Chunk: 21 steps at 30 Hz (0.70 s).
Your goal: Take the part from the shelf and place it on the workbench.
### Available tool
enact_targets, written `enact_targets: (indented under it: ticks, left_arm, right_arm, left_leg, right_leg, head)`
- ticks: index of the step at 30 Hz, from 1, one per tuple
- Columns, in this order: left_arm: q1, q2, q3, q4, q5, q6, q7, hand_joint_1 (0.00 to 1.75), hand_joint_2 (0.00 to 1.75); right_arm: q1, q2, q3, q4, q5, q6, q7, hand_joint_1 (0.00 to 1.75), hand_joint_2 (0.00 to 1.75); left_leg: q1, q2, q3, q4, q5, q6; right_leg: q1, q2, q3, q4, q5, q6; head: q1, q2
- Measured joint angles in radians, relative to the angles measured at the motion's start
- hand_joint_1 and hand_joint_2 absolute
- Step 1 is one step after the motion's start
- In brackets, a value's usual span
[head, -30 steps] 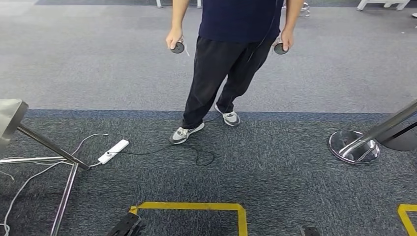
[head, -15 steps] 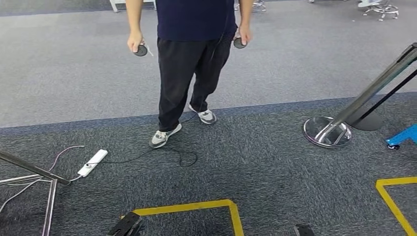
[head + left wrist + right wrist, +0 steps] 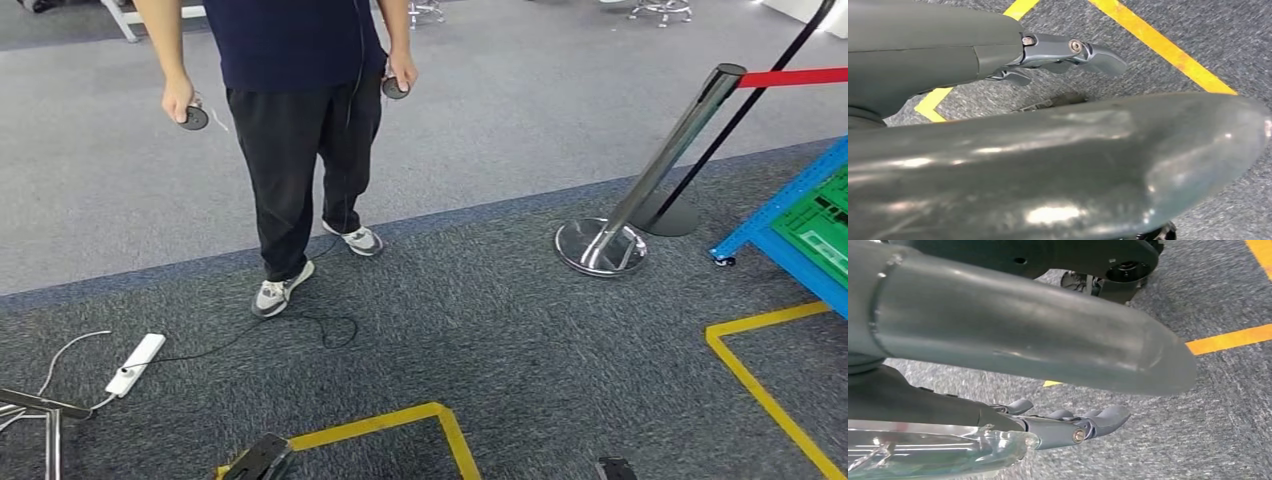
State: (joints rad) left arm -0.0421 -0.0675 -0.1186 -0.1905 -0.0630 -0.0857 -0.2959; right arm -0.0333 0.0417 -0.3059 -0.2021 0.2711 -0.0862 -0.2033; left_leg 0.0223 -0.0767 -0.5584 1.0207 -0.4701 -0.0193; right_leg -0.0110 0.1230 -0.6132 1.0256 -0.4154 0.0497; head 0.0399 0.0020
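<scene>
On the dark grey carpet (image 3: 560,340) ahead of me stands a person in a navy shirt and black trousers (image 3: 300,110), holding a small round black controller (image 3: 194,118) in one hand and another round black controller (image 3: 395,88) in the other. A white power strip (image 3: 136,364) lies on the floor near their feet, its black cable looping beside the grey trainers. To the right I see a chrome barrier post on a round base (image 3: 640,190) with a red belt (image 3: 792,77), and past it the corner of a blue metal shelf (image 3: 775,235) at the frame edge; I cannot make out the part on it. Yellow floor tape (image 3: 400,420) marks the carpet below. My left hand (image 3: 1048,85) hangs over the tape, fingers loosely extended and holding nothing. My right hand (image 3: 1068,427) hangs likewise, fingers apart and free of any load.
</scene>
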Motion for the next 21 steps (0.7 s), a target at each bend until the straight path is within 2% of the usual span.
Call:
enact_targets:
  ticks: [1,2,3,4,6,7,8,9,10,11,13,14,15,17,19,21]
  left_arm:
    - [-0.001,0.000,0.000,0.000,0.000,-0.004,0.001,0.00,0.00]
    - [-0.003,0.001,0.000,0.000,0.000,-0.007,0.002,0.00,0.00]
    - [-0.004,0.002,0.000,0.000,0.000,-0.009,0.001,0.00,0.00]
    - [-0.005,0.002,0.000,0.000,0.000,-0.010,0.001,0.00,0.00]
    - [-0.001,0.002,0.000,0.000,-0.001,-0.010,0.001,0.00,0.00]
    - [0.002,0.003,0.000,0.000,-0.002,-0.010,0.001,0.00,0.00]
    - [0.004,0.003,0.000,0.000,-0.002,-0.010,0.002,0.00,0.00]
    - [0.005,0.003,0.000,0.000,-0.002,-0.009,0.003,0.00,0.00]
    - [0.005,0.004,0.000,0.000,-0.002,-0.008,0.006,0.00,0.00]
    - [0.004,0.004,0.000,0.000,-0.002,-0.008,0.009,0.00,0.00]
    - [0.005,0.004,0.000,0.000,-0.002,-0.007,0.013,0.00,0.00]
    - [0.005,0.004,0.000,0.000,-0.002,-0.007,0.014,0.00,0.00]
    - [0.005,0.005,0.000,0.000,-0.002,-0.006,0.015,0.00,0.00]
    - [0.003,0.005,0.000,0.000,-0.003,-0.004,0.015,0.00,0.00]
    - [0.001,0.004,0.000,0.000,-0.005,-0.002,0.016,0.00,0.00]
    - [0.003,0.004,0.000,0.000,-0.007,-0.002,0.016,0.00,0.00]
  right_arm:
    - [0.002,0.000,0.000,0.000,0.000,-0.001,-0.002,0.00,0.00]
    - [0.006,0.001,-0.001,0.001,0.000,-0.004,-0.005,0.00,0.00]
    - [0.008,0.002,-0.002,0.001,-0.001,-0.008,-0.009,0.00,0.00]
    - [0.008,0.003,-0.003,0.001,-0.002,-0.012,-0.014,0.00,0.00]
    - [0.000,0.005,-0.005,0.001,-0.002,-0.019,-0.023,0.00,0.00]
    - [-0.004,0.005,-0.006,0.001,-0.002,-0.022,-0.026,0.00,0.00]
    - [-0.005,0.006,-0.007,0.001,-0.002,-0.024,-0.028,0.00,0.00]
    - [-0.004,0.006,-0.008,0.001,-0.003,-0.026,-0.029,0.00,0.00]
    - [-0.002,0.006,-0.010,0.001,-0.003,-0.027,-0.030,0.00,0.00]
    - [-0.002,0.006,-0.012,0.001,-0.005,-0.028,-0.030,0.00,0.00]
    - [-0.005,0.006,-0.019,0.001,-0.012,-0.028,-0.031,0.00,0.00]
    - [-0.008,0.006,-0.022,0.001,-0.016,-0.028,-0.031,0.00,0.00]
    - [-0.010,0.006,-0.027,0.001,-0.019,-0.029,-0.032,0.00,0.00]
    - [-0.009,0.006,-0.034,0.001,-0.023,-0.029,-0.033,0.00,0.00]
    - [-0.007,0.007,-0.040,0.001,-0.025,-0.030,-0.033,0.00,0.00]
    - [-0.010,0.007,-0.044,0.001,-0.026,-0.030,-0.033,0.00,0.00]
  left_leg:
    - [-0.002,0.008,0.000,-0.001,0.000,0.007]
    - [-0.004,0.019,0.001,-0.004,0.003,0.016]
    - [-0.005,0.030,0.001,-0.006,0.005,0.024]
    - [-0.005,0.042,0.001,-0.007,0.007,0.032]
    - [-0.011,0.070,0.001,-0.008,0.007,0.041]
    - [-0.014,0.084,0.001,-0.008,0.006,0.043]
    - [-0.016,0.098,0.002,-0.008,0.005,0.044]
    - [-0.017,0.111,0.002,-0.008,0.004,0.044]
    - [-0.017,0.122,0.004,-0.008,0.003,0.044]
    - [-0.018,0.132,0.007,-0.008,0.001,0.042]
    - [-0.021,0.151,0.013,-0.006,-0.006,0.034]
    - [-0.024,0.160,0.015,-0.005,-0.009,0.028]
    - [-0.025,0.168,0.017,-0.006,-0.010,0.023]
    - [-0.023,0.180,0.021,-0.008,-0.012,0.012]
    - [-0.018,0.148,0.013,0.017,-0.033,0.001]
    - [-0.015,0.100,-0.035,0.121,-0.090,-0.004]
  right_leg:
    - [-0.003,0.010,-0.006,-0.003,0.003,0.007]
    - [-0.006,0.009,-0.010,-0.004,0.005,0.013]
    - [-0.006,-0.009,-0.018,0.006,-0.002,0.017]
    - [-0.006,-0.036,-0.035,0.036,-0.020,0.019]
    - [-0.004,-0.095,-0.090,0.156,-0.086,0.022]
    - [-0.004,-0.107,-0.121,0.223,-0.116,0.024]
    - [-0.004,-0.113,-0.141,0.270,-0.132,0.024]
    - [-0.004,-0.115,-0.143,0.281,-0.129,0.024]
    - [-0.004,-0.118,-0.124,0.253,-0.110,0.023]
    - [-0.003,-0.128,-0.088,0.193,-0.080,0.022]
    - [0.001,-0.168,-0.014,0.064,-0.037,0.015]
    - [0.004,-0.181,0.007,0.028,-0.029,0.010]
    - [0.007,-0.184,0.013,0.015,-0.028,0.004]
    - [0.009,-0.161,0.013,0.011,-0.023,-0.009]
    - [0.005,-0.141,0.014,0.004,-0.018,-0.022]
    - [0.002,-0.120,0.015,0.001,-0.015,-0.031]
  head:
    - [0.000,0.000]
    - [-0.001,0.000]
    - [0.001,0.000]
    - [0.004,0.000]
    - [0.010,0.000]
    - [0.010,0.000]
    - [0.010,0.000]
    - [0.010,0.000]
    - [0.010,0.000]
    - [0.011,0.000]
    - [0.010,0.000]
    - [0.009,0.000]
    - [0.009,0.000]
    - [0.009,0.000]
    - [0.007,0.000]
    - [0.002,0.000]
